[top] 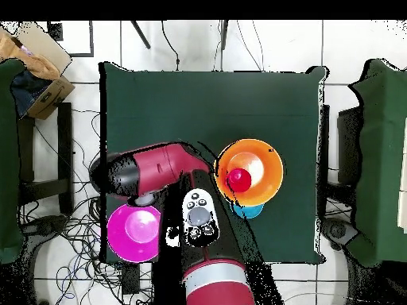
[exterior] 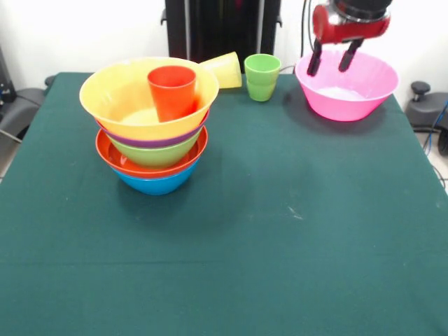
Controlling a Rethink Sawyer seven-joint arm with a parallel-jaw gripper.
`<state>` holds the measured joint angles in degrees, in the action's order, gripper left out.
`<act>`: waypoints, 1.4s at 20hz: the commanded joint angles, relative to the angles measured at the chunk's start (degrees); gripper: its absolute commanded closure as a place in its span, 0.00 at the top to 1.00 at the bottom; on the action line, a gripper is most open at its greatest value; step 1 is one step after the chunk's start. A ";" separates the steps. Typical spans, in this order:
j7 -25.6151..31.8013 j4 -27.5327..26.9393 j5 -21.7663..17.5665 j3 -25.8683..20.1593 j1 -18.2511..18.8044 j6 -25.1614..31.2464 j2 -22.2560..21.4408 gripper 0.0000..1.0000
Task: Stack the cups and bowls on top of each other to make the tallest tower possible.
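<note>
Hanging over the pink bowl [exterior: 346, 87], the gripper [exterior: 333, 61] has its fingers apart and holds nothing.
Left of it stand the green cup [exterior: 262, 76], the tipped yellow cup [exterior: 225, 68], and the tower [exterior: 152, 133] with the red cup [exterior: 172, 91] on top.

The table's [exterior: 280, 231] near half lies open. Along the far edge stand obstacles — the tower [exterior: 152, 133], two cups, the pink bowl [exterior: 346, 87].
</note>
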<state>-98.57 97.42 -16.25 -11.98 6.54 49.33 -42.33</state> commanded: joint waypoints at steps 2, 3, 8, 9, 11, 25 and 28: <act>-2.41 7.43 -5.56 -0.34 3.97 -15.88 5.47 1.00; -1.29 7.30 -7.23 -0.35 4.67 -18.75 6.45 1.00; 1.21 8.58 -8.58 -2.68 8.94 -24.79 9.16 1.00; 1.10 8.76 -8.45 -2.90 9.39 -25.00 9.45 1.00; 1.16 8.73 -8.53 -3.30 9.77 -24.97 10.23 1.00; -2.83 4.37 -2.31 -3.31 3.61 -13.45 3.05 1.00; -2.66 2.05 2.65 -4.18 4.15 -2.86 0.76 1.00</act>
<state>-98.57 103.00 -19.35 -11.61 11.71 30.83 -35.28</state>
